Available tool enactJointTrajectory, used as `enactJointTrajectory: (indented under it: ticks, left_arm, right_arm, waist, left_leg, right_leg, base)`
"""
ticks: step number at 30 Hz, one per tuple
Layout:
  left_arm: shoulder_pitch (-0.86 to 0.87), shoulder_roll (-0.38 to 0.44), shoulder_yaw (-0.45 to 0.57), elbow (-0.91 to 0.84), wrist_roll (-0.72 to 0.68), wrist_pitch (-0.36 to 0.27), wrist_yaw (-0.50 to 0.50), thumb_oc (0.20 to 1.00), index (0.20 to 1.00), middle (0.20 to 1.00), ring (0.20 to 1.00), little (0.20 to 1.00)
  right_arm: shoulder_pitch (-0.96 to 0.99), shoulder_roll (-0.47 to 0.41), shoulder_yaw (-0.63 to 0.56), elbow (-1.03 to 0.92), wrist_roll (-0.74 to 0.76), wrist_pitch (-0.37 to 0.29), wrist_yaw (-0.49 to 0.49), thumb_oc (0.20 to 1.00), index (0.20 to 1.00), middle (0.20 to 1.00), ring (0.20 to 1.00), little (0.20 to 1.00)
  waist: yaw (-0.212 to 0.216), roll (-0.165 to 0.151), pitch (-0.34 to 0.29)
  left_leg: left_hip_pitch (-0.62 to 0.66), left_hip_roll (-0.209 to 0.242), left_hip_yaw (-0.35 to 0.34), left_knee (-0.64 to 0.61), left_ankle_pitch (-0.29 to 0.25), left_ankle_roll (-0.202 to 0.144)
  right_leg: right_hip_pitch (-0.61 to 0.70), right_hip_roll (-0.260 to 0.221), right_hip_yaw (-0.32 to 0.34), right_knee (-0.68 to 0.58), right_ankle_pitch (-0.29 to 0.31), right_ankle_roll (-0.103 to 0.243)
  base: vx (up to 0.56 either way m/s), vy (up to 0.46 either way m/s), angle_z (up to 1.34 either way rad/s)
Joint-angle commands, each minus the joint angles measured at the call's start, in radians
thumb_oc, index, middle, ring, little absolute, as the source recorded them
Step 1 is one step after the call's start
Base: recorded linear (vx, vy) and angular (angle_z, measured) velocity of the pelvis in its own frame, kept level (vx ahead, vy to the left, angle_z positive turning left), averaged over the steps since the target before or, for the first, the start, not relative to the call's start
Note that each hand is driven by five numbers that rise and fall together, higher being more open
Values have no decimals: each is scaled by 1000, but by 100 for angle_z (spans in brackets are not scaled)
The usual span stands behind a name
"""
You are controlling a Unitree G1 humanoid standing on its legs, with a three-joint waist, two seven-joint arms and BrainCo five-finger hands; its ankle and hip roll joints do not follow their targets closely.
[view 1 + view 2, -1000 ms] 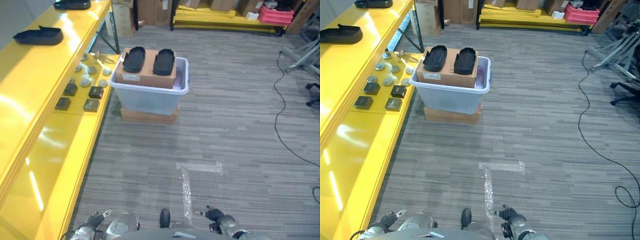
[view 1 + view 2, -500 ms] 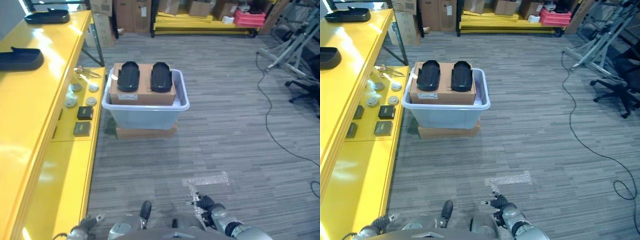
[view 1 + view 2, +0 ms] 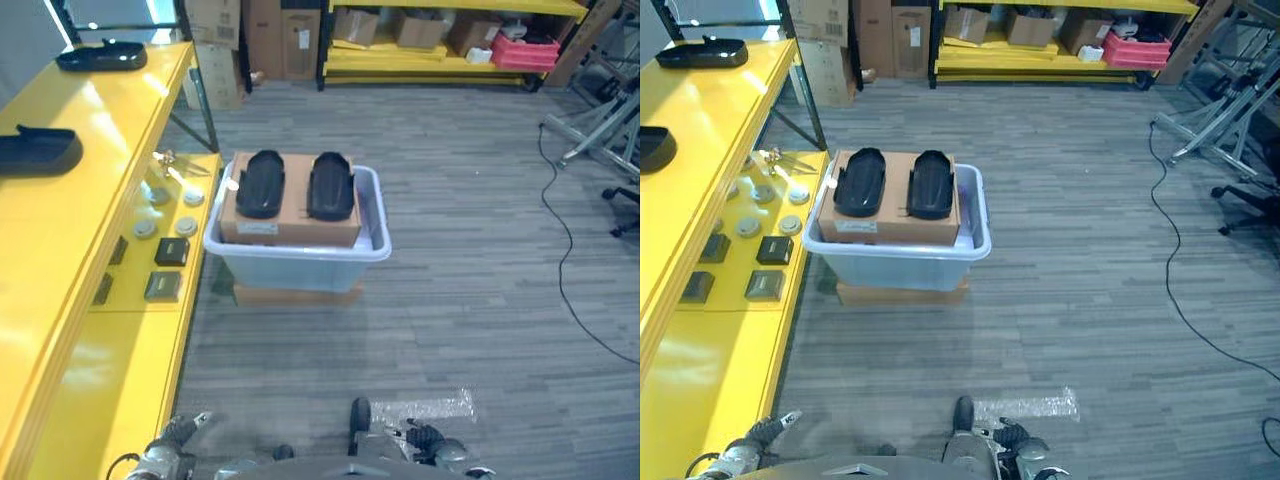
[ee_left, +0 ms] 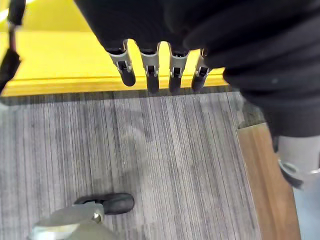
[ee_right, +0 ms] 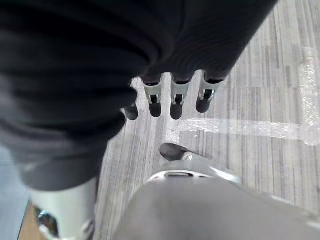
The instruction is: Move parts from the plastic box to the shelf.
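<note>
A translucent plastic box (image 3: 300,268) stands on the floor ahead, resting on a flat cardboard base (image 3: 295,295). Inside it sits a cardboard box (image 3: 296,212) with two black oval parts (image 3: 259,183) (image 3: 330,185) lying on top. The yellow shelf (image 3: 60,240) runs along the left. It carries two black tray-like parts (image 3: 38,152) (image 3: 100,57) on its upper level, and round discs (image 3: 165,210) and dark square blocks (image 3: 170,250) lower down. My left hand (image 3: 178,432) hangs low by the shelf's edge, its fingers (image 4: 150,75) straight and empty. My right hand (image 3: 430,440) hangs low too, with nothing under its fingers (image 5: 175,100).
A tape mark (image 3: 425,408) lies on the grey floor near me. Yellow racks with cardboard boxes and a red crate (image 3: 525,50) line the back. Metal stand legs (image 3: 600,130) and a long cable (image 3: 560,250) are at the right.
The camera has swung, so the whole scene has shifted and the box now sits a little lower in view. Both hands stay low and empty.
</note>
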Motion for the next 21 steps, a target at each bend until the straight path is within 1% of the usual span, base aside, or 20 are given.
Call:
enactJointTrajectory:
  ticks: [1, 2, 3, 4, 5, 6, 7, 9, 10, 11, 13, 15, 16, 17, 18, 19, 20, 21]
  left_arm:
    - [-38, -33, 19, 23, -36, -11, -3, 1000, 1000, 1000, 1000, 1000]
    - [-41, -41, 8, 13, -32, -12, -2, 1000, 1000, 1000, 1000, 1000]
    - [-41, -45, 4, 9, -33, -12, -4, 1000, 1000, 1000, 1000, 1000]
    - [-41, -45, 4, 9, -33, -12, -4, 1000, 1000, 1000, 1000, 1000]
    - [-38, -49, 3, 11, -29, -10, -10, 1000, 1000, 1000, 1000, 1000]
    - [-23, -54, 0, 24, -7, -5, -17, 1000, 1000, 1000, 1000, 1000]
    - [-14, -53, 0, 38, 7, -1, -16, 1000, 1000, 1000, 1000, 1000]
    - [0, -46, 8, 59, 14, 6, -20, 1000, 1000, 1000, 1000, 1000]
    - [3, -41, 13, 70, 18, 7, -24, 1000, 1000, 1000, 1000, 1000]
    - [9, -36, 19, 82, 25, 11, -25, 1000, 1000, 1000, 1000, 1000]
    - [16, -31, 20, 93, 35, 10, -27, 1000, 1000, 1000, 1000, 1000]
    - [17, -16, 17, 98, 49, 15, -22, 1000, 1000, 1000, 1000, 1000]
    - [13, 3, 22, 89, 46, 11, -18, 1000, 1000, 1000, 1000, 1000]
    - [8, 9, 24, 78, 39, 8, -12, 1000, 1000, 1000, 1000, 1000]
    - [8, 9, 24, 78, 39, 8, -12, 1000, 1000, 1000, 1000, 1000]
    - [-11, 21, 19, 28, 21, -4, 11, 1000, 1000, 1000, 1000, 1000]
    - [-19, 28, 20, 5, 14, -9, 19, 1000, 1000, 1000, 1000, 1000]
    - [-19, 28, 20, 5, 14, -9, 19, 1000, 1000, 1000, 1000, 1000]
  right_arm:
    - [-42, -95, 28, 1, 22, -6, 10, 1000, 1000, 1000, 1000, 1000]
    - [-46, -110, 23, -7, 34, -10, 8, 1000, 1000, 1000, 1000, 1000]
    - [-45, -119, 16, -1, 38, -8, 8, 1000, 1000, 1000, 1000, 1000]
    - [-44, -119, 16, -1, 38, -9, 8, 1000, 1000, 1000, 1000, 1000]
    - [-38, -125, 7, 2, 43, -9, 7, 1000, 1000, 1000, 1000, 1000]
    - [-37, -134, -4, -2, 50, -10, 9, 1000, 1000, 1000, 1000, 1000]
    - [-40, -134, -6, -3, 48, -14, 6, 1000, 1000, 1000, 1000, 1000]
    - [-50, -131, -9, -8, 56, -18, 5, 1000, 1000, 1000, 1000, 1000]
    - [-58, -126, -9, -3, 59, -17, 8, 1000, 1000, 1000, 1000, 1000]
    - [-68, -119, -4, -1, 55, -14, 12, 1000, 1000, 1000, 1000, 1000]
    - [-69, -112, -2, -7, 50, -16, 12, 1000, 1000, 1000, 1000, 1000]
    - [-71, -90, -1, -26, 62, -19, 15, 1000, 1000, 1000, 1000, 1000]
    - [-72, -71, -3, -65, 83, -25, 19, 1000, 1000, 1000, 1000, 1000]
    - [-69, -62, -10, -89, 98, -30, 21, 1000, 1000, 1000, 1000, 1000]
    - [-69, -62, -10, -90, 98, -30, 21, 1000, 1000, 1000, 1000, 1000]
    - [-73, -53, -6, -173, 96, -43, 4, 1000, 1000, 1000, 1000, 1000]
    - [-72, -52, -10, -209, 101, -49, -9, 1000, 1000, 1000, 1000, 1000]
    - [-71, -52, -10, -210, 101, -48, -9, 1000, 1000, 1000, 1000, 1000]
  waist:
    - [17, 37, 54]
    - [18, 31, 62]
    - [28, 33, 63]
    - [28, 33, 64]
    - [29, 41, 61]
    - [38, 57, 52]
    - [43, 70, 49]
    - [62, 78, 48]
    - [73, 77, 49]
    - [79, 76, 42]
    - [75, 74, 36]
    - [71, 59, 25]
    - [64, 57, 31]
    - [58, 63, 36]
    - [59, 62, 36]
    - [30, 79, 67]
    - [19, 91, 78]
    - [19, 90, 80]
  left_leg:
    - [-98, 180, -160, 152, 39, -68]
    - [-132, 185, -95, 147, 66, -72]
    - [-151, 179, -80, 117, 58, -73]
    - [-149, 179, -81, 117, 58, -73]
    - [-174, 165, -45, 54, 51, -69]
    - [-215, 109, -16, -33, 78, -52]
    - [-234, 87, 5, -83, 110, -42]
    - [-254, 62, 42, -118, 139, -40]
    - [-259, 57, 37, -98, 145, -39]
    - [-238, 56, 27, -89, 127, -32]
    - [-225, 60, 30, -88, 128, -26]
    - [-206, 57, 27, -71, 106, -6]
    - [-178, 58, 29, -64, 87, 17]
    - [-156, 55, 33, -68, 77, 32]
    - [-156, 54, 35, -68, 77, 33]
    - [-121, 48, 46, -72, 75, 53]
    - [-108, 59, 36, -81, 79, 50]
    - [-106, 59, 37, -82, 79, 50]
  right_leg:
    - [47, -38, 15, -10, -102, 74]
    - [87, -42, -24, -33, -120, 67]
    - [106, -46, -47, -43, -131, 69]
    - [108, -46, -48, -44, -131, 69]
    - [128, -44, -75, -51, -143, 71]
    - [149, -23, -97, -68, -150, 77]
    - [154, -8, -99, -72, -157, 79]
    - [174, 9, -86, -64, -185, 73]
    - [180, 13, -75, -55, -195, 69]
    - [183, 14, -66, -42, -206, 70]
    - [194, 10, -69, -30, -215, 74]
    - [184, -1, -43, 57, -231, 82]
    - [145, -4, -13, 189, -227, 100]
    - [108, -19, -1, 267, -202, 120]
    - [106, -21, 1, 272, -204, 120]
    - [42, -50, 26, 401, -95, 146]
    - [14, -32, 44, 424, -110, 141]
    - [14, -32, 45, 427, -112, 140]
  base:
    - [194, -307, 22]
    - [146, -203, -10]
    - [148, -204, -8]
    - [100, -107, 38]
    - [192, -134, 74]
    - [278, -146, 88]
    - [308, -101, 67]
    - [248, 0, 30]
    - [224, 49, -28]
    - [139, 42, -57]
    - [161, 75, -73]
    - [274, 176, -27]
    - [277, 260, -5]
    - [201, 210, -22]
    - [125, 274, -37]
    - [75, 226, -31]
    - [76, 222, -33]
    - [91, 74, -1]
